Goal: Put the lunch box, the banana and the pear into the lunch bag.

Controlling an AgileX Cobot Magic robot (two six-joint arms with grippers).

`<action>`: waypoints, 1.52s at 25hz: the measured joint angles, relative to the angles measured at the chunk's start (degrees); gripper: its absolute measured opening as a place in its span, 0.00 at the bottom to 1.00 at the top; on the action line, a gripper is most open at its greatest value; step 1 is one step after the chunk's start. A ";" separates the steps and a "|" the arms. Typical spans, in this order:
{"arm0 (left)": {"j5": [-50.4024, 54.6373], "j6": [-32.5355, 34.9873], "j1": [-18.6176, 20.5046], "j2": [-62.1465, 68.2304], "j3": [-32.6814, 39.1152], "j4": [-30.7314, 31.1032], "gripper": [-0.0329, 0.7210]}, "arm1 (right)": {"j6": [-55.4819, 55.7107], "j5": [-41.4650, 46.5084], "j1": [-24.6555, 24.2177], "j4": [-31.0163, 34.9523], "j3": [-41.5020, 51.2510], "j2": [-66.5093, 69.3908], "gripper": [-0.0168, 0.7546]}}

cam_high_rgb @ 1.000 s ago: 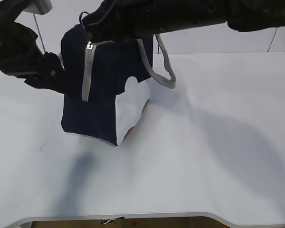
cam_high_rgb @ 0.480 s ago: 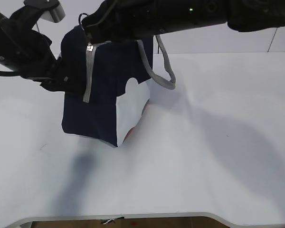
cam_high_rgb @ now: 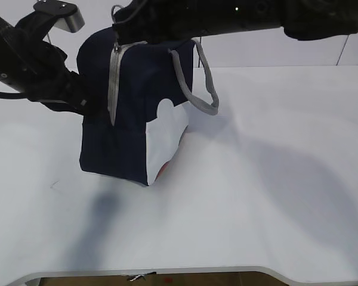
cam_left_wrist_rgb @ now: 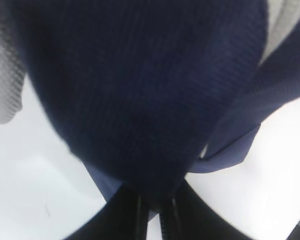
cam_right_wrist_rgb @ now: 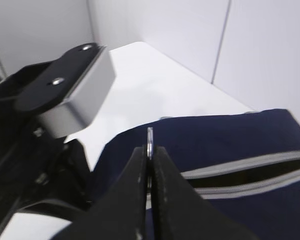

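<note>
Change: the zipper pull [cam_high_rgb: 115, 46] now sits higher on the bag's top edge, and the grey zipper [cam_high_rgb: 113, 83] is drawn straighter.
Worktop [cam_high_rgb: 268, 179]: white, carrying the bag at its back left.
Lunch bag [cam_high_rgb: 128, 125]: navy, upright, grey strap [cam_high_rgb: 206, 83] hanging to its right.
Left tool [cam_left_wrist_rgb: 152, 210]: pressed together on the bag's fabric.
Right tool [cam_right_wrist_rgb: 149, 165]: pinching the metal ring pull [cam_right_wrist_rgb: 149, 141] above the bag.

Navy lunch bag [cam_high_rgb: 128, 113] upright on table, grey zipper only partly closed, grey strap hanging
</note>
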 joint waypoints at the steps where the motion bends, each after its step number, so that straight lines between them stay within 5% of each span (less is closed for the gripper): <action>1: 0.14 0.00 0.00 0.00 0.00 0.10 0.07 | 0.00 1.07 0.02 0.00 0.00 0.00 0.04; 13: 4.09 0.14 0.00 -1.84 0.00 4.63 0.06 | -1.61 17.39 0.26 0.37 -0.25 1.47 0.04; 20: 7.39 0.14 0.00 -2.51 0.00 6.31 0.06 | -2.01 18.67 -4.19 0.59 -1.80 5.23 0.04; 30: 8.05 -0.82 1.90 -3.57 0.00 6.82 0.06 | 0.96 16.19 -8.35 0.83 -10.35 12.64 0.04; 38: 12.36 -1.62 2.61 -3.92 0.11 6.61 0.06 | 3.02 1.13 -9.53 0.22 -10.87 13.62 0.04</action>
